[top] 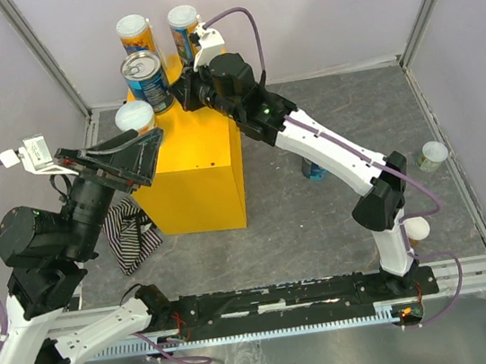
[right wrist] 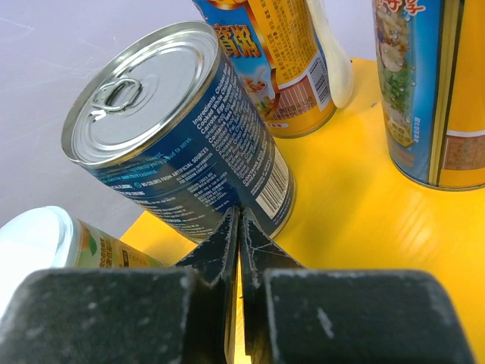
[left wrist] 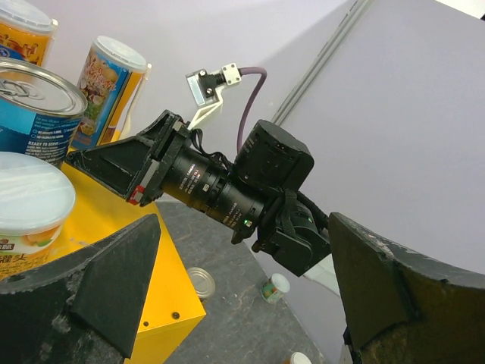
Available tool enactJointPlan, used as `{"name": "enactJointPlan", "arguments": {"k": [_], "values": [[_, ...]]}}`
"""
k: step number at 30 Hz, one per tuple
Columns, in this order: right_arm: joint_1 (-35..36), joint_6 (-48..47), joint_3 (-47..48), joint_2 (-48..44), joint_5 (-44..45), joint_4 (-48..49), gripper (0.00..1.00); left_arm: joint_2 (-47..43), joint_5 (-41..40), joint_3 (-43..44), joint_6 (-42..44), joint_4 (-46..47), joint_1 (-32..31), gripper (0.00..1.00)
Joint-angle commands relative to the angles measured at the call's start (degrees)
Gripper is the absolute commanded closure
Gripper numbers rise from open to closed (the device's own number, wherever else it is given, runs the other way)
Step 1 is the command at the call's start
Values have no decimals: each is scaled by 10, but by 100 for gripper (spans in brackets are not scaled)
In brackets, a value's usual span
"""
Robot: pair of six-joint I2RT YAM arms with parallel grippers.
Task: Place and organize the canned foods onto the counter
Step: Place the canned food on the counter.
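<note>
right tool closed, maybe touching blue can

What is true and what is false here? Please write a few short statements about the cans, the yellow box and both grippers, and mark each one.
1. Four cans stand on the yellow box. True.
2. The right gripper is wide open. False: it is shut, with its tips close to the blue can.
3. The left gripper holds a can. False: it is open and holds nothing.
4. The blue can has a silver pull-tab top. True.
5. The striped cloth lies on top of the yellow box. False: it lies on the table, beside the box.
</note>
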Motion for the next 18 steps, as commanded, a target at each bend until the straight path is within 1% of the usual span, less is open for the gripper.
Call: {"name": "enactJointPlan", "arguments": {"k": [1, 18], "values": [[1, 6, 32, 6, -12, 16, 94, 6, -12, 12, 24, 8, 1, 2], [1, 13, 49, 22, -17, 10, 94, 0, -10, 2, 12, 9, 1, 2]]}}
